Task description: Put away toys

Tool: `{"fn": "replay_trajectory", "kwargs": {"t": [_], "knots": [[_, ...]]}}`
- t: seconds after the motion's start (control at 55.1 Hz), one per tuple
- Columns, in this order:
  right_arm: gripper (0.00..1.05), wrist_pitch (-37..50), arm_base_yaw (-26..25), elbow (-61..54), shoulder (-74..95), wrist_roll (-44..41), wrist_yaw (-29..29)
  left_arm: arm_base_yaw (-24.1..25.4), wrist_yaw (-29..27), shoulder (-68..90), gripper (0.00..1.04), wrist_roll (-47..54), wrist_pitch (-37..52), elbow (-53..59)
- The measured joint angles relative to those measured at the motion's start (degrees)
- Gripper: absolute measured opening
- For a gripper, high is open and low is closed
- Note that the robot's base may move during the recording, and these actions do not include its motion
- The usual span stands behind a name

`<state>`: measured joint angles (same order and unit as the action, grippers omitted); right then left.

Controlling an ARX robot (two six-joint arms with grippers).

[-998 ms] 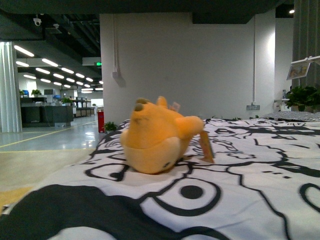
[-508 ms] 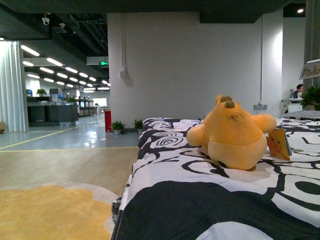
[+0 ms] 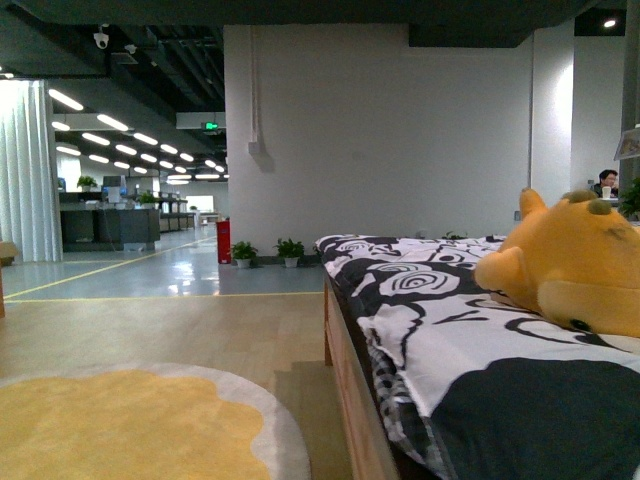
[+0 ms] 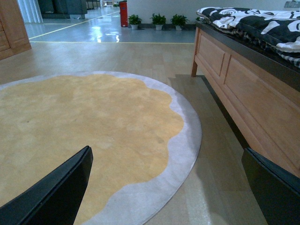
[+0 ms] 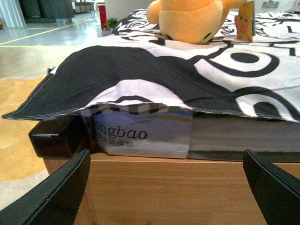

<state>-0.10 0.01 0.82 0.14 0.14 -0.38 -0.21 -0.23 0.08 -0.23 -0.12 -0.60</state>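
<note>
The left pincer point(image 4: 166, 157) and right pincer point(image 5: 166, 157) gape empty while the plush toy point(image 5: 190, 18) lies on the bed point(image 5: 187, 187), so a low reach could strike its edge or snag the quilt point(image 5: 140, 65).

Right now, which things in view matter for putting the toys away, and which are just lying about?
For the job:
- orange-yellow plush toy, lying on the bed cover
- left hand and right hand, both open and empty

Just there:
- the black-and-white bed cover
- wooden bed frame
- yellow round rug
- potted plants by the wall
</note>
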Motion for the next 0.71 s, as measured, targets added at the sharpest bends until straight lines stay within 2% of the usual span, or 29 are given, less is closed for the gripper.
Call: {"fn": "replay_trajectory", "kwargs": {"t": [0.254,0.29,0.327,0.399,0.581,0.708], "knots": [[0.98,0.0,0.0,0.0,0.0,0.0,0.2,0.0,0.1,0.0,0.98,0.0,0.0,0.0],[0.98,0.5,0.5,0.0,0.2,0.7,1.9,0.0,0.1,0.0,0.98,0.0,0.0,0.0],[0.98,3.5,1.8,0.0,1.7,2.5,6.7,0.0,0.1,0.0,0.98,0.0,0.0,0.0],[0.98,9.8,3.3,0.0,7.1,4.9,10.3,0.0,0.2,0.0,0.98,0.0,0.0,0.0],[0.98,27.7,7.2,2.0,26.3,6.1,11.4,0.0,0.2,0.0,0.98,0.0,0.0,0.0],[0.98,38.7,10.3,8.1,39.7,5.6,13.3,0.0,0.2,0.0,0.98,0.0,0.0,0.0]]}}
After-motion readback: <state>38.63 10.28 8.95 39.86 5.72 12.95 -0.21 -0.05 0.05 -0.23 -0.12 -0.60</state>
